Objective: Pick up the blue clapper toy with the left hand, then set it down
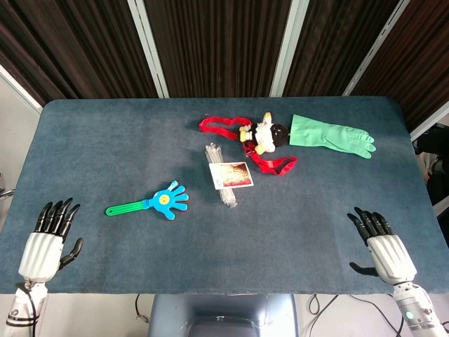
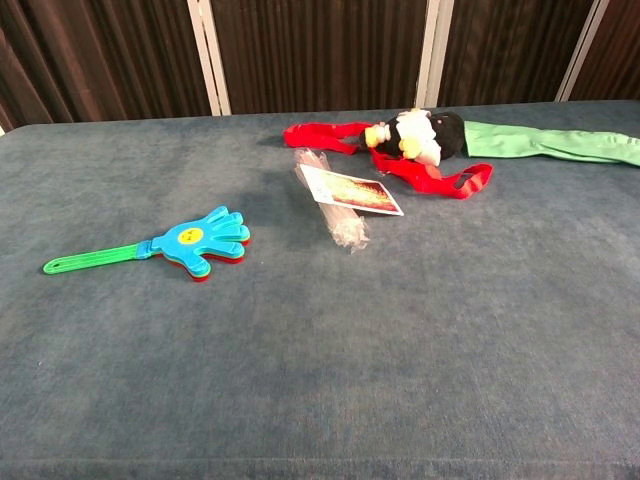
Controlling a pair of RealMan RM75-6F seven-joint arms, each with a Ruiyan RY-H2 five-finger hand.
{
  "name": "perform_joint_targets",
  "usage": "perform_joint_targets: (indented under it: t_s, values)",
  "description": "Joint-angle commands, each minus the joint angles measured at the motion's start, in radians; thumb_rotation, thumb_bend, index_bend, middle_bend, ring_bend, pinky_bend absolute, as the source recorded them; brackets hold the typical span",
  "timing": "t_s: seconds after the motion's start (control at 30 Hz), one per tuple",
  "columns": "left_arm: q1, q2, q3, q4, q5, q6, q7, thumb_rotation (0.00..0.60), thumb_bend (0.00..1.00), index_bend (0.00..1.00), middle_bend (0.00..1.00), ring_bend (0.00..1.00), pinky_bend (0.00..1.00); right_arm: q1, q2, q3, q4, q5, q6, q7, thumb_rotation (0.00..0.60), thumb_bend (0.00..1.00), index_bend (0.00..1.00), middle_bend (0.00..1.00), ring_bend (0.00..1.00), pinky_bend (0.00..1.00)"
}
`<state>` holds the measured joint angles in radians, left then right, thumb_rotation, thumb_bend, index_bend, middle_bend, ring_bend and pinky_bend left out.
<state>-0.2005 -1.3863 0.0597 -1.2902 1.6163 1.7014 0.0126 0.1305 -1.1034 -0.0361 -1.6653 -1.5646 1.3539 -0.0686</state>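
Observation:
The blue clapper toy lies flat on the dark blue table, its green handle pointing left and its hand-shaped head pointing right. The chest view shows the clapper toy alone at the left with red layers under the blue one. My left hand hovers at the table's front left corner, well left of and nearer than the handle, fingers spread and holding nothing. My right hand sits at the front right corner, fingers apart and empty. Neither hand appears in the chest view.
A clear packet with a printed card lies right of the clapper. Behind it are a plush doll on a red strap and a green rubber glove. The table edge runs close in front.

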Motion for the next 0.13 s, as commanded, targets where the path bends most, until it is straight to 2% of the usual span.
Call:
perform_joint_targets:
  t_s: [0.03,0.13]
  values:
    - [0.007,0.032,0.015,-0.024,0.011,-0.027,-0.01,0.6,0.37,0.0,0.0,0.0,0.0,-0.006,-0.002,0.001,0.0,-0.005,0.012,0.0,0.6,0.18,0.0,0.0,0.0,0.0]
    - [0.012,0.043,0.013,-0.04,0.0,-0.05,-0.009,0.6,0.37,0.0,0.0,0.0,0.0,-0.004,-0.004,0.004,0.005,-0.001,0.009,0.001,0.6,0.18,0.0,0.0,0.0,0.0]
